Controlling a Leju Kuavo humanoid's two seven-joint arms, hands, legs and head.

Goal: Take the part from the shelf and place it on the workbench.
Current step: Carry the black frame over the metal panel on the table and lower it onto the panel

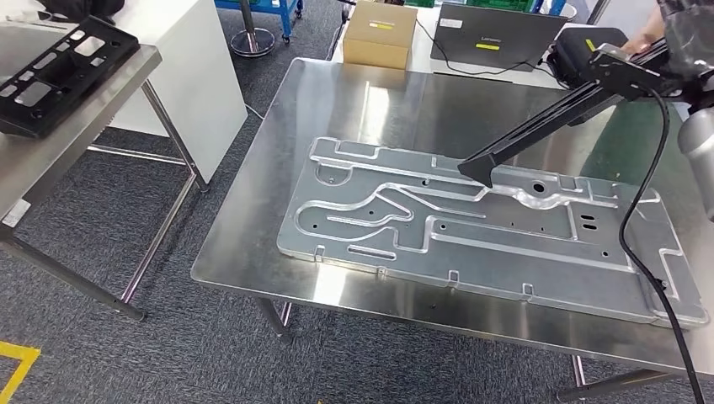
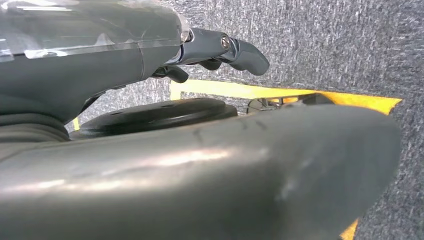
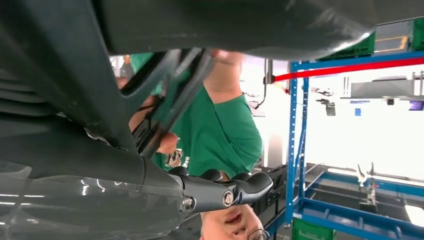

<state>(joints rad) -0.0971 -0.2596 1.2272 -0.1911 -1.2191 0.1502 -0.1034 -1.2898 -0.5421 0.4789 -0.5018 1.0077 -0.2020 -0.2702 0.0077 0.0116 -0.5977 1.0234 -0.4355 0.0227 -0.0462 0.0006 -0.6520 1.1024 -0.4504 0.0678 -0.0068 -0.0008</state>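
- The part (image 1: 488,223) — a large stamped metal panel — lies flat on the steel workbench (image 1: 253,219), its long side slanting toward the near right corner.
- A black frame tool (image 1: 539,126) reaches in from the right, its tip resting on the part's far edge; a person's hand (image 1: 644,38) is at its upper end.
- The left hand (image 2: 220,52) hangs over grey carpet and yellow floor tape (image 2: 280,92), fingers extended, holding nothing.
- The right hand (image 3: 225,190) has its fingers extended; whether it grips the dark frame beside it I cannot tell.
- A cardboard box (image 1: 380,34) sits closed behind the workbench, next to a laptop (image 1: 497,34); a black tray (image 1: 55,71) rests on the left table.
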